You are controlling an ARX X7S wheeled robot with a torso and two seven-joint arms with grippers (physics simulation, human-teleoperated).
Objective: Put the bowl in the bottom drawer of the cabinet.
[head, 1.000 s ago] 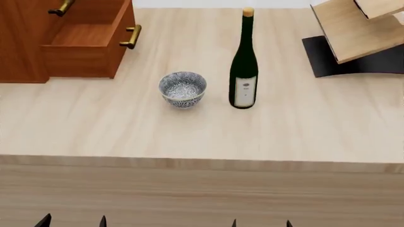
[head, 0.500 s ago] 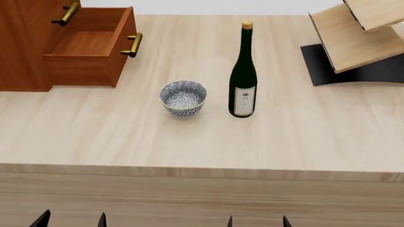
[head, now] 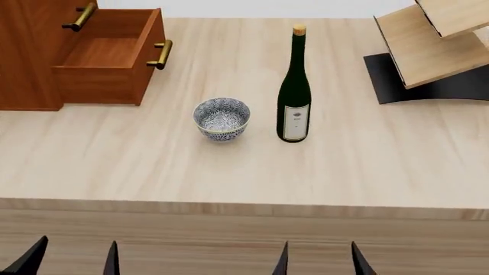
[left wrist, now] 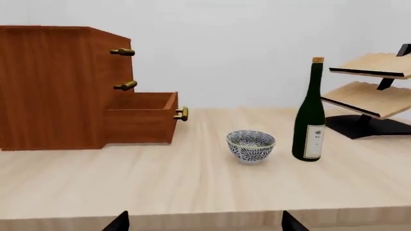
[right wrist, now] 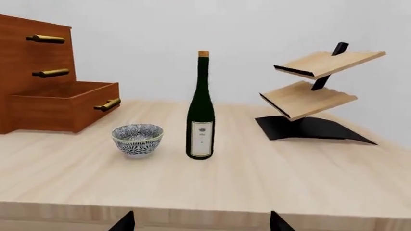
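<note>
The blue-and-white bowl (head: 221,118) (left wrist: 250,146) (right wrist: 137,139) stands upright on the pale table, just left of the wine bottle. The cabinet (head: 27,54) (left wrist: 51,86) (right wrist: 32,72) is at the far left, and its bottom drawer (head: 107,57) (left wrist: 142,118) (right wrist: 61,103) is pulled out with nothing visible inside. My left gripper (head: 73,260) (left wrist: 202,224) and right gripper (head: 317,260) (right wrist: 200,222) hover below the table's front edge. Both are open with nothing between them, well short of the bowl; only the dark fingertips show.
A dark green wine bottle (head: 295,91) (left wrist: 309,120) (right wrist: 201,113) stands right beside the bowl. A pale wooden rack on a black base (head: 432,51) (right wrist: 314,96) (left wrist: 372,96) occupies the far right. The table's front edge (head: 244,209) lies between the grippers and the objects.
The head view tilted a second ago, then steadied. Both grippers' fingertips have risen higher into the head view since half a second ago. The bowl and bottle have not moved.
</note>
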